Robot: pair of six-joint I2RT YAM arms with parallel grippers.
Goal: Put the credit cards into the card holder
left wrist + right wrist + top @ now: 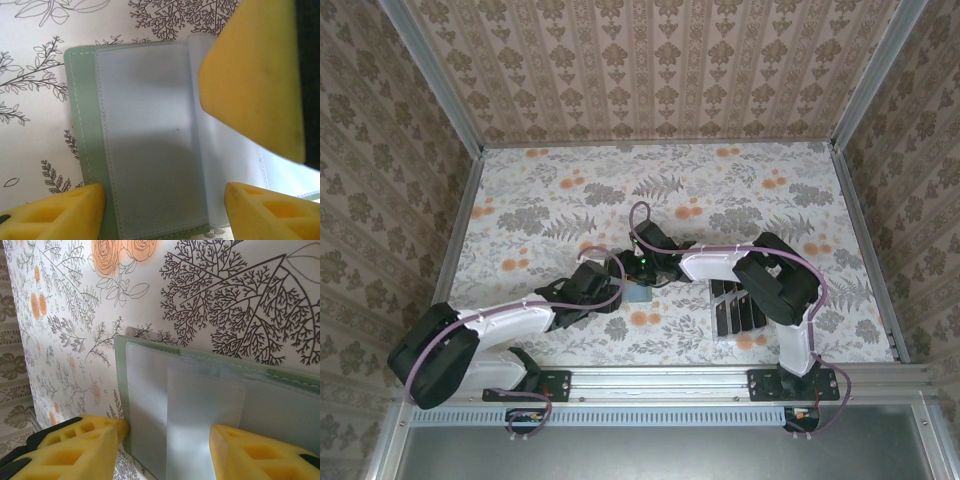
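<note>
Grippers from both arms are hanging close together over the card holder [638,293]. It is lying opened out flat on the flowered table [560,190] between the two wrists, green cover down and grey-blue lining facing up.

The left gripper [162,200] is standing partly open with nothing clamped in it. One pad is sitting at the green outer edge and the other is lying over a clear inner leaf [225,150], seemingly pinning the wallet so that it is neither folding shut nor sliding.

The right gripper [170,432] is likewise spread about halfway and carrying no card. One of its fingers [255,75] is showing over the far corner in the left wrist view, perhaps pressing on a pocket edge, though I cannot tell from these angles whether it is actually touching the lining.

The credit cards [738,310] are standing well apart from all this, upright in what looks like a clear rack [740,340] beside the right arm, and none is in the wallet yet.

By my reading, the arms are preparing the holder, getting it open and steady, since a thin card is going to need a held pocket mouth to slide into.
</note>
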